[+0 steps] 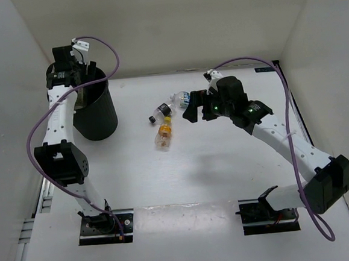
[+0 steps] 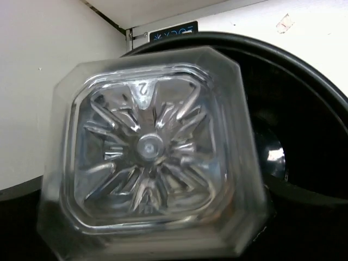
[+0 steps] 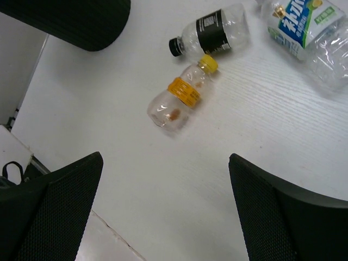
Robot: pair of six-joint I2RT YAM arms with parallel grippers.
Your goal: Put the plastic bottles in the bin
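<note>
One bottle (image 2: 147, 152) hangs above the bin (image 1: 98, 115), the left claw (image 1: 74, 67) unreadable, while three bottles (image 1: 164, 136) lie beside the wide-open, empty right claw (image 3: 165, 160).

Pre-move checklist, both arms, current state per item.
1. Left gripper over bin: ok.
2. Clear bottle above bin mouth: ok.
3. Clear bottle released: cannot tell.
4. Right gripper open, empty: ok.
5. Orange-label bottle free of black-label bottle: cannot tell; its cap sits right at that bottle's side.
6. Table cleared: not ok; blue-label bottle and those two lie on it.
</note>
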